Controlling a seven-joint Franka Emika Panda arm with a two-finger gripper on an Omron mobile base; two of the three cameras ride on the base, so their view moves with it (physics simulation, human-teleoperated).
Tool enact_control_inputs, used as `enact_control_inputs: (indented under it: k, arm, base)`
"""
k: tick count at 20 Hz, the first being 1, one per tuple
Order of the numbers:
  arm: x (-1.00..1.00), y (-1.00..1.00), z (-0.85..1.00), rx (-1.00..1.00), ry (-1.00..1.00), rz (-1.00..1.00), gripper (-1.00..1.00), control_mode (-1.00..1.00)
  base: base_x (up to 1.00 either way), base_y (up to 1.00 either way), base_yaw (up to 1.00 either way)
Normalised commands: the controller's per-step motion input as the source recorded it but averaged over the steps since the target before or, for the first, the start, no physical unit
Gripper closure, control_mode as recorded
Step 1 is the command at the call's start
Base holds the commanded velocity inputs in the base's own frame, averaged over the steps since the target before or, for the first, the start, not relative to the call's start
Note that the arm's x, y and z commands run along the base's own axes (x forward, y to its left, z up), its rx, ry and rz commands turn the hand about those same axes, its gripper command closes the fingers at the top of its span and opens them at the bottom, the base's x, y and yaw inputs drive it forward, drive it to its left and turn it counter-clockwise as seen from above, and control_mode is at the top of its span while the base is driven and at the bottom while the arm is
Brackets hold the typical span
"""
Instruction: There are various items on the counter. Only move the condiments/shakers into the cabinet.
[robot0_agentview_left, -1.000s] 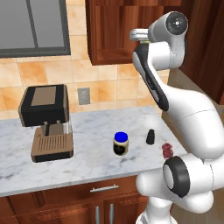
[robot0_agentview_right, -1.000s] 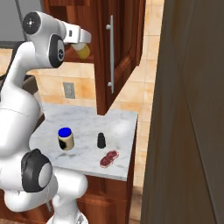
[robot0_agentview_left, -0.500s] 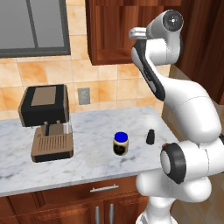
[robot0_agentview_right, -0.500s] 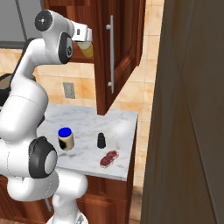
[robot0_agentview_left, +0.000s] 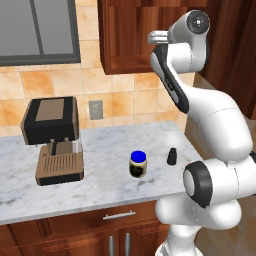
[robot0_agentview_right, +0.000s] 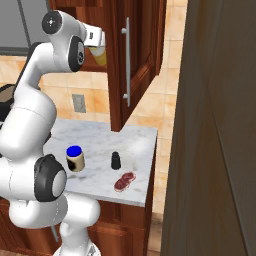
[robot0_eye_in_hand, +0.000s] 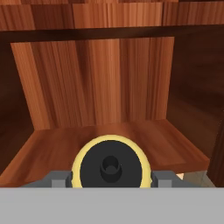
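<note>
My gripper (robot0_eye_in_hand: 111, 178) is shut on the yellow squeeze bottle (robot0_eye_in_hand: 111, 165), whose black nozzle points back toward my hand camera, away from the open cabinet (robot0_eye_in_hand: 57, 144), just in front of its bare lower shelf. From the right, the bottle (robot0_agentview_right: 100, 54) hangs under the gripper (robot0_agentview_right: 98, 46) at the cabinet's opening, beside the open door (robot0_agentview_right: 142, 60). On the counter (robot0_agentview_left: 95, 192) stand the blue-lidded jar (robot0_agentview_left: 138, 164) and, to its right, the small black shaker (robot0_agentview_left: 172, 156). The jar (robot0_agentview_right: 75, 158), the shaker (robot0_agentview_right: 116, 160) and the dark-red lumpy object (robot0_agentview_right: 125, 181) sit near the counter's right end.
A black and brown coffee machine (robot0_agentview_left: 54, 140) stands at the left of the counter. A tall dark wooden panel (robot0_agentview_right: 215, 125) closes off the right side. A wall outlet (robot0_agentview_left: 95, 109) sits above the counter, and drawers with metal handles (robot0_agentview_left: 119, 216) run below it.
The arm has drawn upright and swung closer to the cabinet, carrying the yellow bottle a little further toward the opening. The things on the counter have not moved.
</note>
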Motion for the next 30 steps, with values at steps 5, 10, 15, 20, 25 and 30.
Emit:
enact_control_inputs:
  k: [5,10,15,20,25,30]
  arm:
    - [0.0,0.0,-0.04,0.0,0.0,0.0,1.0,-1.0]
    - [0.15,0.0,-0.09,0.0,0.0,0.0,1.0,-1.0]
    - [0.21,0.0,-0.27,0.0,0.0,0.0,1.0,-1.0]
    - [0.33,0.0,-0.18,0.0,0.0,0.0,1.0,-1.0]
    - [0.07,0.0,0.01,0.0,0.0,0.0,1.0,-1.0]
    - [-0.02,0.0,0.11,0.0,-0.01,0.0,1.0,-1.0]
  base:
    - [0.0,0.0,0.0]
    - [0.0,0.0,0.0]
    - [0.0,0.0,0.0]
    - [0.0,0.0,0.0]
    - [0.0,0.0,0.0]
    - [0.0,0.0,0.0]
